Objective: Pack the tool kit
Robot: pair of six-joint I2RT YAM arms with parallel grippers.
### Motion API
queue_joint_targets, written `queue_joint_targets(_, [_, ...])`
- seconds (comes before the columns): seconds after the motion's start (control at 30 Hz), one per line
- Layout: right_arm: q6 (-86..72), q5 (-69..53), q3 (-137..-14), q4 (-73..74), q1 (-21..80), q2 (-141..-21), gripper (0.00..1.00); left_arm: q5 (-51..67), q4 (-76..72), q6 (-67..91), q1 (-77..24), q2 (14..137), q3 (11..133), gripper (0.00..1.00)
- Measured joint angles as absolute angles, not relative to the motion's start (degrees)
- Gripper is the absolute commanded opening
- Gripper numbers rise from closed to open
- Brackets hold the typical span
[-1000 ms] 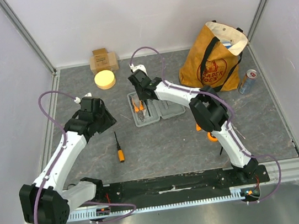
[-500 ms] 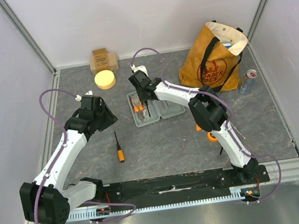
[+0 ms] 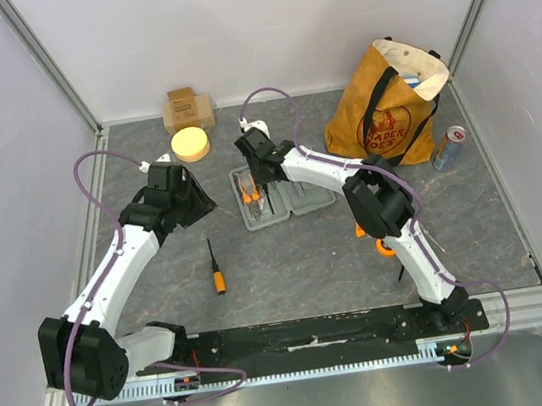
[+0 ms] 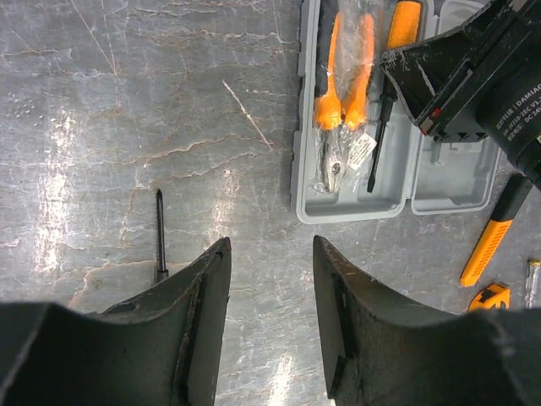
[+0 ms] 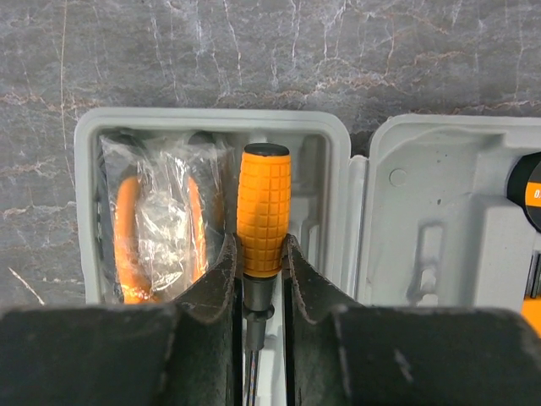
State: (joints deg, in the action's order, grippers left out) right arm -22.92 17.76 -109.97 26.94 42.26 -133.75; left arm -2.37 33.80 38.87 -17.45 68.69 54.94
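The grey tool kit case (image 3: 266,223) lies open mid-table. Its left half (image 5: 211,118) holds orange-handled pliers (image 5: 161,228) in clear wrap, and its right half (image 5: 448,211) holds black-and-orange items. My right gripper (image 5: 260,254) is over the left half, shut on the lower end of an orange-handled screwdriver (image 5: 263,203) that lies in a slot beside the pliers. My left gripper (image 4: 270,254) hovers open over bare table left of the case (image 4: 355,207), with nothing between its fingers. A second screwdriver (image 3: 216,268) lies loose on the table; its shaft (image 4: 160,233) shows near my left finger.
An orange utility knife (image 4: 486,249) and small orange tools (image 3: 386,245) lie right of the case, by the right arm. The orange-brown tote bag (image 3: 384,111) and a can (image 3: 448,148) stand at the back right. A cardboard box (image 3: 186,107) and yellow disc (image 3: 190,144) sit at the back left.
My left arm has swung a little farther back and to the right, toward the case. The right gripper stays over the case on the screwdriver.
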Motion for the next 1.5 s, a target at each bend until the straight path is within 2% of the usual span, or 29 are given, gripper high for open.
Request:
queue_joint_targets(0.17, [-23.2,16.3,-108.4,27.6,42.3,-132.5,0.06,-1.3,33.2,38.5,-17.5,70.0,55.5,0.5])
queue_joint_targets(0.23, [-23.2,15.9,-108.3,27.9,42.3,-132.3,0.09,-0.9,32.7,38.4,-17.5,70.9,55.9,0.5])
queue_joint_targets(0.27, [-23.3,15.5,-108.2,28.0,42.3,-132.2,0.14,-0.6,32.6,38.3,-17.5,71.4,56.2,0.5])
queue_joint_targets(0.33, [-23.4,15.0,-108.1,27.9,42.2,-132.1,0.3,0.2,32.4,38.1,-17.5,72.4,56.8,0.5])
queue_joint_targets(0.43, [-23.8,14.7,-107.9,27.9,42.2,-132.0,0.46,1.1,31.9,38.0,-17.5,74.0,58.0,0.5])
queue_joint_targets(0.53, [-24.3,14.9,-107.7,28.0,42.2,-131.7,0.52,2.7,31.1,37.8,-17.5,76.6,59.9,0.5])
queue_joint_targets(0.63, [-24.9,14.7,-107.5,28.1,42.1,-130.6,0.5,4.7,30.1,37.7,-17.5,80.1,62.3,0.5])
queue_joint_targets(0.8, [-25.6,14.8,-104.7,27.8,41.7,-125.2,0.4,8.2,27.9,37.6,-17.5,84.9,65.1,0.48])
queue_joint_targets(1.0, [-26.1,13.2,-99.7,26.2,40.4,-117.7,0.32,14.5,23.9,37.7,-17.6,94.1,70.3,0.32])
queue_joint_targets(1.2, [-24.4,6.1,-92.1,24.3,40.0,-115.8,0.25,18.1,20.8,37.6,-19.5,105.7,77.8,0.26])
queue_joint_targets(1.5, [-22.4,-3.1,-86.2,23.9,40.3,-115.8,0.17,16.5,22.3,36.0,-22.2,116.9,86.5,0.2])
